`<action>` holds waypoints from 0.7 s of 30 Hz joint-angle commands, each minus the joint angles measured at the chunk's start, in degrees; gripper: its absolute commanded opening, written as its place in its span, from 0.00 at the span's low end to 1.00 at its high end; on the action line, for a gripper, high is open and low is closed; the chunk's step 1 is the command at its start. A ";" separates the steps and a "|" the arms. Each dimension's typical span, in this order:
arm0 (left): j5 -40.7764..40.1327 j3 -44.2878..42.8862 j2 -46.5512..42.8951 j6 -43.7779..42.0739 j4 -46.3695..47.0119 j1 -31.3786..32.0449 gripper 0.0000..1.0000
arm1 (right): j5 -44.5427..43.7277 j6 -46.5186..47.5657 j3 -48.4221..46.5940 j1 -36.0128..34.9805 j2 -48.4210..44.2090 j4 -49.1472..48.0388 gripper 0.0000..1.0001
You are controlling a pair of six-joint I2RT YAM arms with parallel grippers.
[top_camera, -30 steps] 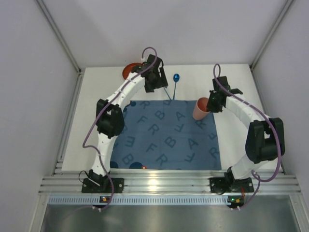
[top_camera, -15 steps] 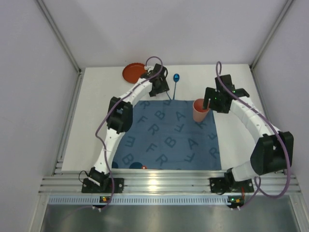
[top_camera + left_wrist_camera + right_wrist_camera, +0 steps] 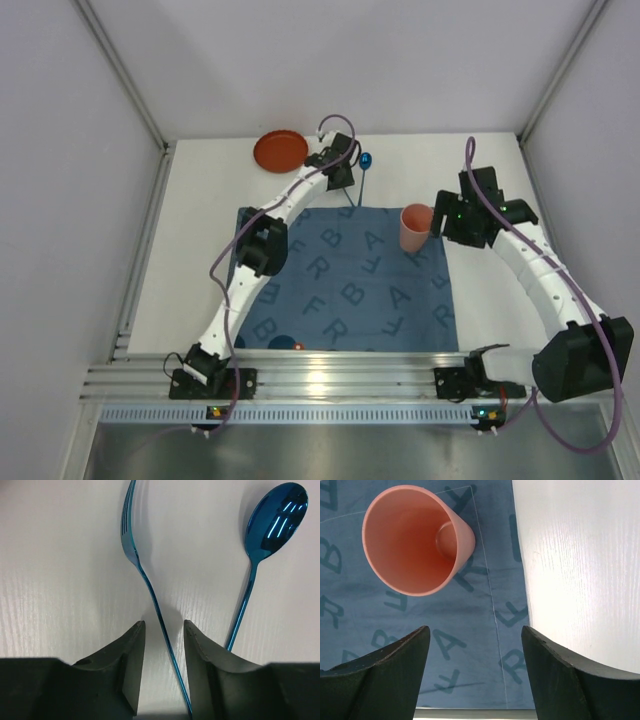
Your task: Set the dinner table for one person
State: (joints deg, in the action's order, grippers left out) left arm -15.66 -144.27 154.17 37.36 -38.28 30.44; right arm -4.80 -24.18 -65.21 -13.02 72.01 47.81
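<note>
Dinner table (image 3: 200, 230) beneath outstretched arms: left fingers (image 3: 129, 662) parted astride fork (image 3: 150, 590), right fingers (image 3: 385, 667) spread.

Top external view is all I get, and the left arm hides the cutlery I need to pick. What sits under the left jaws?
Observer: A blue fork lies on the white table, its handle running between the open jaws of the left gripper.
Operator: Is the spoon inside them too?
Observer: No, the blue spoon lies outside the jaws, apart from the fork.
Operator: And the right gripper?
Observer: Open and holding nothing; the pink cup stands empty on the blue mat beyond its jaws.
</note>
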 commanded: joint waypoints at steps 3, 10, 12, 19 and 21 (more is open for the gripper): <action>-4.72 -5.06 4.39 -8.53 -8.64 1.12 0.36 | 0.14 -0.69 -1.23 -0.34 -1.26 2.19 0.74; -9.83 -1.91 3.51 -12.24 -16.64 -0.19 0.37 | 1.11 -0.95 -2.29 0.27 -0.91 2.90 0.74; -9.57 -1.11 3.16 -11.00 -17.70 -1.25 0.37 | 1.54 -1.04 -2.11 0.45 -0.64 2.81 0.74; -8.77 0.83 2.36 -11.08 -16.22 -3.19 0.23 | 1.90 -0.78 -0.54 0.71 -1.25 2.81 0.73; -9.12 1.18 2.28 -11.96 -15.51 -3.28 0.17 | 1.98 -0.69 -0.18 0.89 -1.78 2.81 0.73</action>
State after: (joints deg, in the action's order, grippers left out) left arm -23.22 -146.43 154.98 27.94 -46.11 28.64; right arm -3.16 -24.67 -65.25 -12.58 72.01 49.56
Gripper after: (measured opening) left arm 0.192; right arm 0.737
